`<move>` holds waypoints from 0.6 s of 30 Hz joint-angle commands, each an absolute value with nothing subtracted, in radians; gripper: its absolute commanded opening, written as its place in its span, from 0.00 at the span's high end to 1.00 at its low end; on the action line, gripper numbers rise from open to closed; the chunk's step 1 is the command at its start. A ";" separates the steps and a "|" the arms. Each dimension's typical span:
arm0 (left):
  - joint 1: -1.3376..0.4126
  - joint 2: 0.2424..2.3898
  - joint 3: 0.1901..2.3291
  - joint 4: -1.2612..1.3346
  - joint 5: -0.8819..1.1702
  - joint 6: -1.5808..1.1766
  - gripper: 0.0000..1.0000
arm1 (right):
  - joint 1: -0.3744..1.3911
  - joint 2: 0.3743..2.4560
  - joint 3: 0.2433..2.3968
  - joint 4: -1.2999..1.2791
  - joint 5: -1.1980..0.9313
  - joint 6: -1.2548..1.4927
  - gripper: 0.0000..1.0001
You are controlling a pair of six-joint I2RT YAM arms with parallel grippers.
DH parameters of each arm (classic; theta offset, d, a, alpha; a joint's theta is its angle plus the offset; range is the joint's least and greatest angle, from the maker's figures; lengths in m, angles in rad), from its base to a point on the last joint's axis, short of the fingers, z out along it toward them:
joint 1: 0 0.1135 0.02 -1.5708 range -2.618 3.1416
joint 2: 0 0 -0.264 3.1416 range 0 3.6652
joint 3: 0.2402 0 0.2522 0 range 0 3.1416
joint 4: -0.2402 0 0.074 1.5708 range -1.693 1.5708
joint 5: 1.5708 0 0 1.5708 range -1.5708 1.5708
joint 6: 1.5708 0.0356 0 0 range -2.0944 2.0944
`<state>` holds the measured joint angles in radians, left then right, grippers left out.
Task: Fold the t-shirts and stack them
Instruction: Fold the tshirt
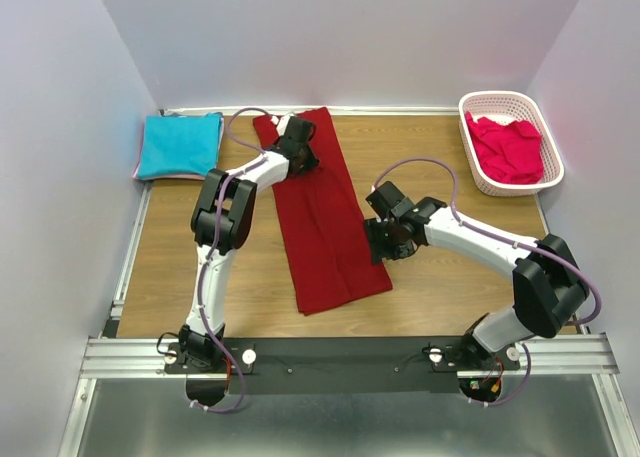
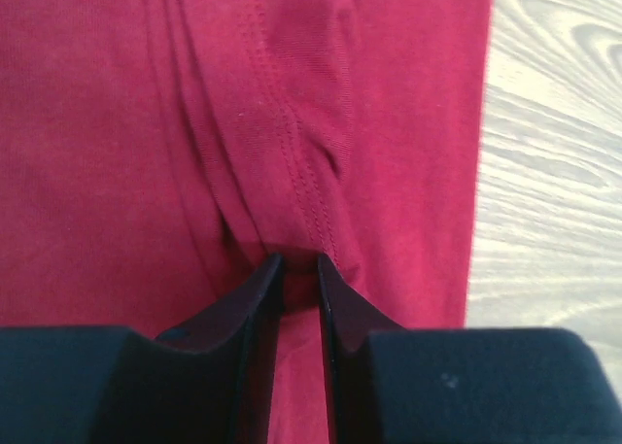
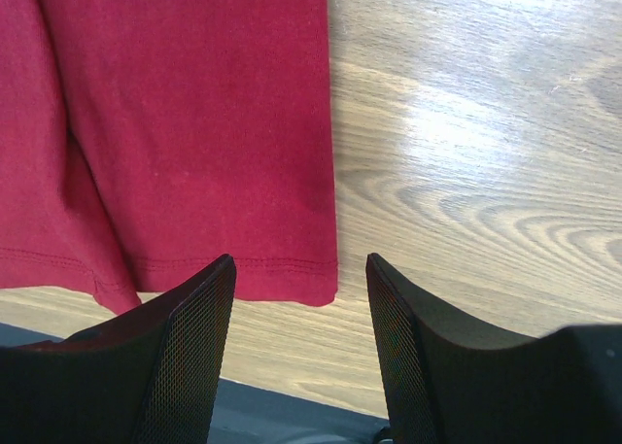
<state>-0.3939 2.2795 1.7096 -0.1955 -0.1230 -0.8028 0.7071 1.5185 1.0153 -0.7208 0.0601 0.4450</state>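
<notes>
left wrist claw (image 2: 298, 259) pinches red tee (image 2: 146, 123); right claw (image 3: 299, 259) spread; basket (image 1: 508, 186) holds pink tee (image 1: 508, 145)

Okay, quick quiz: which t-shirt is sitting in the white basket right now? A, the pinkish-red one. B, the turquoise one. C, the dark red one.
A: the pinkish-red t-shirt lies crumpled inside the white basket, while the turquoise t-shirt sits folded at the far left and the dark red t-shirt lies stretched out in the middle.
</notes>
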 commanded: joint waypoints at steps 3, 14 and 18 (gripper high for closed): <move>-0.396 2.247 1.618 -0.160 -0.063 -0.811 0.74 | 0.703 1.511 1.006 -0.715 0.094 0.451 0.36; -0.399 2.054 1.511 -0.153 -0.089 -0.804 0.55 | 0.657 1.505 1.011 -0.718 0.109 0.448 0.36; -0.402 1.930 1.532 -0.233 -0.162 -0.767 0.42 | 0.621 1.494 1.009 -0.716 0.063 0.439 0.37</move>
<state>-0.3950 2.0830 1.5105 -0.1638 -0.0788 -0.8013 0.6491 1.5185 1.0153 -0.7200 0.0772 0.4442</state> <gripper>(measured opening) 0.537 0.636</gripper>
